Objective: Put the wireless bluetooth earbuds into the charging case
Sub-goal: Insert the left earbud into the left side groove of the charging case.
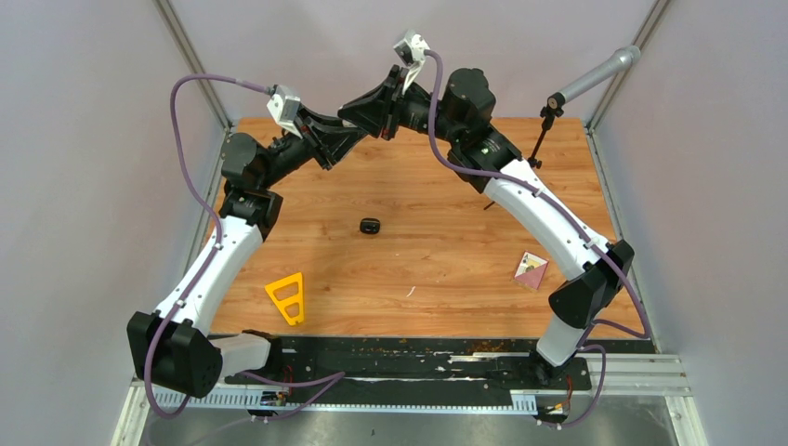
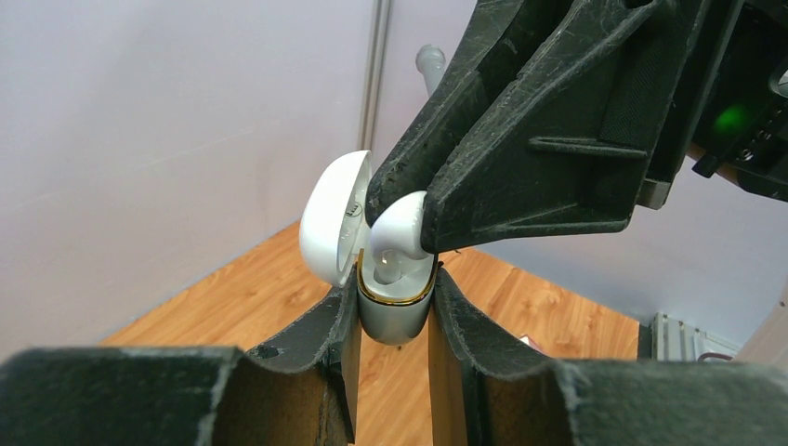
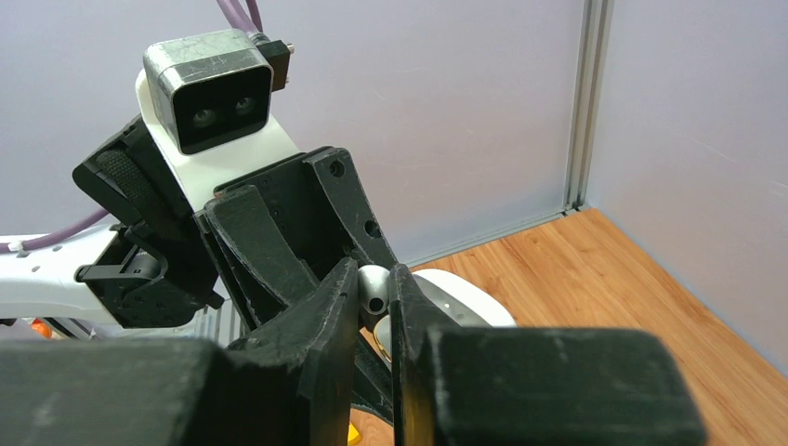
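Being pinched between the nearly closed jaws of the right gripper (image 3: 374, 283), a white earbud (image 2: 398, 230) is being presented at the mouth of the white charging case (image 2: 395, 323). Its head is showing above the gold rim and its lower end is being hidden inside. The case is being clamped upright by the left gripper (image 2: 395, 295), with the jaws drawn in to the width of the case body, in the air above the table (image 1: 437, 269). The open lid (image 2: 330, 223) is being crowded by the right gripper's fingertips.

Three risks are being judged likely. A slanted push would jam the earbud on the rim instead of seating it. Too much downward force would squeeze the smooth case out of the left jaws and drop it. Any sideways nudge would strain the lid's hinge. No other earbuds are being shown.
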Robot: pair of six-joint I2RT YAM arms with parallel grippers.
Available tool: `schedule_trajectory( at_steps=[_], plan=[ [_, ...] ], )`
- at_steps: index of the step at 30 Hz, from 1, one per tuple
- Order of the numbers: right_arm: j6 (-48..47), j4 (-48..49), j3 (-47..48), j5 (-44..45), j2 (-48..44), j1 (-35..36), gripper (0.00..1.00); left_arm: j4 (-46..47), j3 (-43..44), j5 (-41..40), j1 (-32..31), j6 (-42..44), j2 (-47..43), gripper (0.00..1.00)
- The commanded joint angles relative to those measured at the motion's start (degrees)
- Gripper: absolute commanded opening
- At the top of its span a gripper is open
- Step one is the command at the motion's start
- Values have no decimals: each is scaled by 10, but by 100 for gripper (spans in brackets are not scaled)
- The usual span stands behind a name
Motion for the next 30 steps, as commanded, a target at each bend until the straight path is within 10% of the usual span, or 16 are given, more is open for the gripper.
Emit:
schedule_trajectory(
  at_steps=[1,30],
  plan=[
    [8,14,15,10,4,5,13,32,32,2,1,-4,-16,0],
    [38,20,-21,68,5,3,28,35,43,1,9,-11,-15,0]
  ],
)
